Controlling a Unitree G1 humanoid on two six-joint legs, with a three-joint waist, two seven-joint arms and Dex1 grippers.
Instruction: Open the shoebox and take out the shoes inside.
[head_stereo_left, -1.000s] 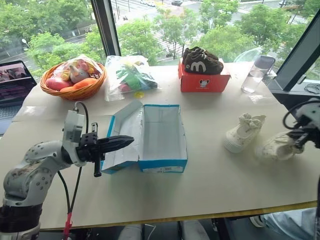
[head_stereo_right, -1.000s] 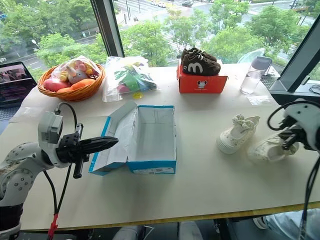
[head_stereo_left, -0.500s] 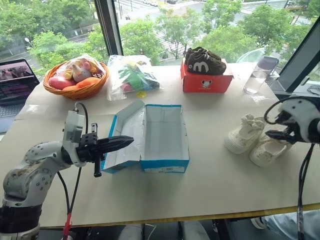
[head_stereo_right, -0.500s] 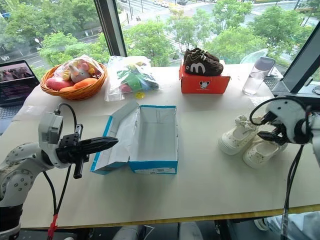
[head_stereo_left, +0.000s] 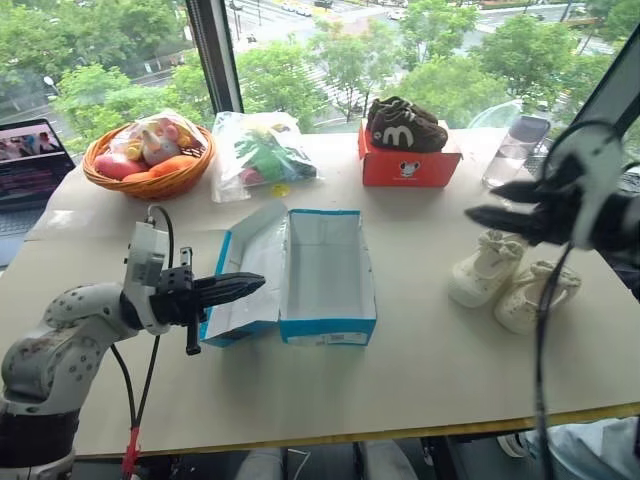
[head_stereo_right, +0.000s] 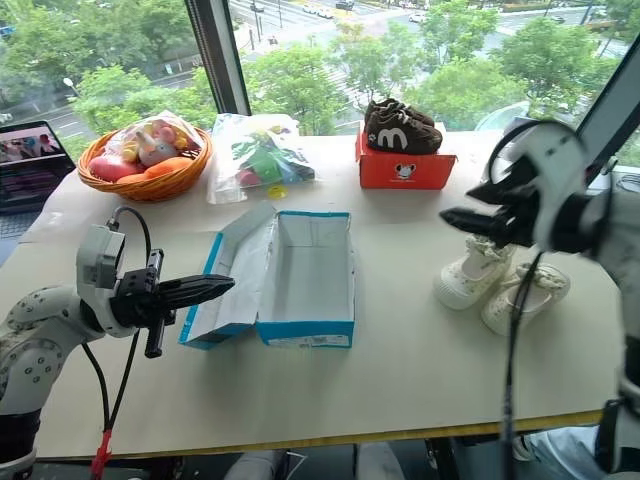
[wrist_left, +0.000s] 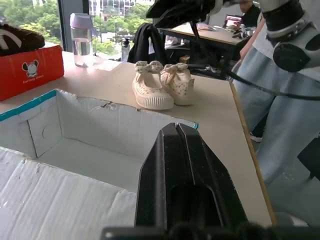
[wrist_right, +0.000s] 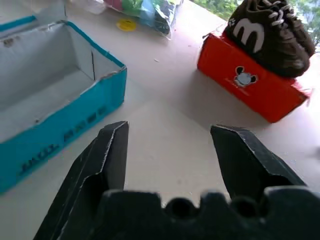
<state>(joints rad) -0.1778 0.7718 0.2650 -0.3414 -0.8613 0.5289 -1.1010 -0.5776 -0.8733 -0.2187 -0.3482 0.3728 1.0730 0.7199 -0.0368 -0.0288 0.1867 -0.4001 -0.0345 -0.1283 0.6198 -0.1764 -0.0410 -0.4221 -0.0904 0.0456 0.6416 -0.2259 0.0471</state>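
The blue shoebox (head_stereo_left: 330, 322) lies open mid-table, its white inside bare and its lid (head_stereo_left: 250, 268) folded out to the left. The two cream-white shoes (head_stereo_left: 487, 268) (head_stereo_left: 535, 297) stand side by side on the table to its right, and appear again as the shoes (wrist_left: 161, 87) in the left wrist view. My right gripper (head_stereo_left: 482, 200) hovers open and empty above them, pointing left toward the box (wrist_right: 60, 105). My left gripper (head_stereo_left: 258, 285) is shut on nothing, held level with its tip over the lid.
At the back stand a red-orange box (head_stereo_left: 408, 165) carrying dark brown shoes, a plastic bag of toys (head_stereo_left: 262, 150), a wicker basket (head_stereo_left: 147, 178) and a water bottle (head_stereo_left: 515, 148). A laptop (head_stereo_left: 30, 165) sits at the far left. The table's front edge (head_stereo_left: 330, 438) runs below the shoebox.
My right gripper set the second shoe down beside the first, opened, then rose and swung left above the pair. The left arm stayed put.
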